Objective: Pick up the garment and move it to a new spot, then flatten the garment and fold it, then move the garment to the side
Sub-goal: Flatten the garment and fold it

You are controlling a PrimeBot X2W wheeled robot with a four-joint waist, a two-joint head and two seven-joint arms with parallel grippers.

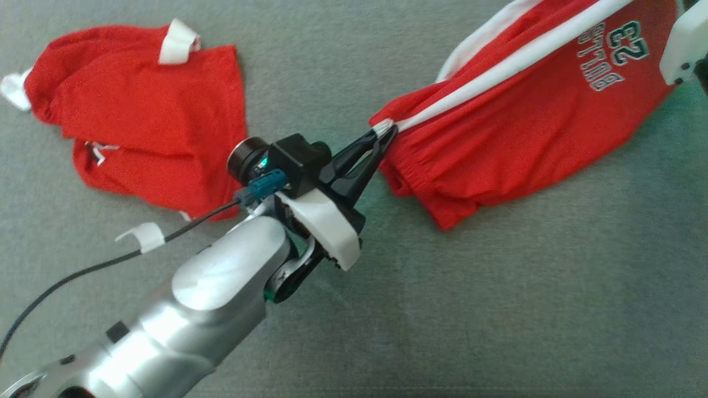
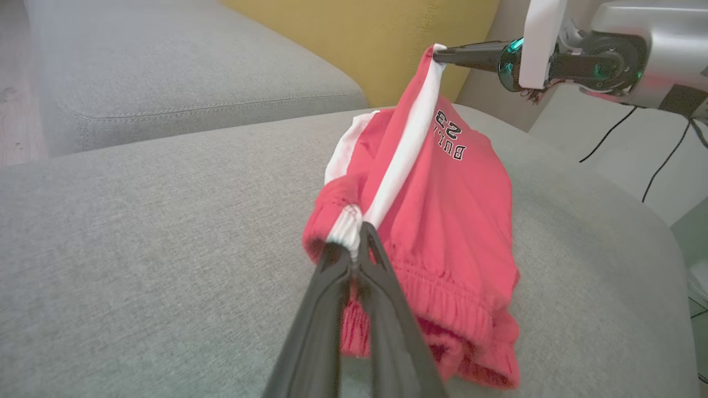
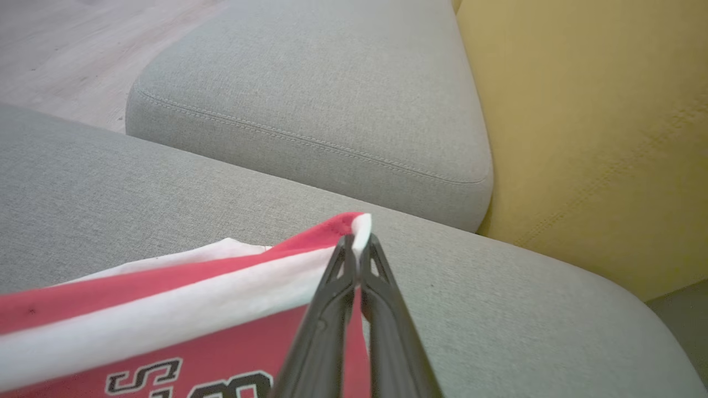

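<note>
1. In the head view, the red shorts (image 1: 525,132) are seen stretched across the upper right part of the grey cushion (image 1: 498,304). Their printed lettering and number are facing the camera, upside down. The gathered waistband end of the white stripe (image 1: 498,72) is pinched between the pressed-together fingers of the left gripper (image 1: 387,132). The stripe is drawn taut from there towards the top right corner, where a white housing of the right arm (image 1: 686,47) is seen. A second red garment (image 1: 155,127) is lying crumpled at the upper left, well apart from the shorts. A black cable (image 1: 83,271) is seen trailing from the left wrist.

2. In the left wrist view, the left gripper (image 2: 357,237) is shown clamped on the waistband of the red shorts (image 2: 453,221). The opposite hem end of the stripe is held higher by the right gripper (image 2: 440,54), whose fingers are closed on the cloth. The lower folds are resting on the grey cushion (image 2: 138,249), towards its far edge below the yellow backrest (image 2: 387,44). A farther cushion (image 2: 193,83) is seen beyond.

3. In the right wrist view, the right gripper (image 3: 358,246) is shown nipping the white hem corner of the red shorts (image 3: 166,287) between shut fingertips. The cloth is spread to the lower left above the grey cushion (image 3: 138,182). The farther cushion (image 3: 332,83), the yellow backrest (image 3: 597,138) and a wooden floor (image 3: 83,44) are seen behind.
</note>
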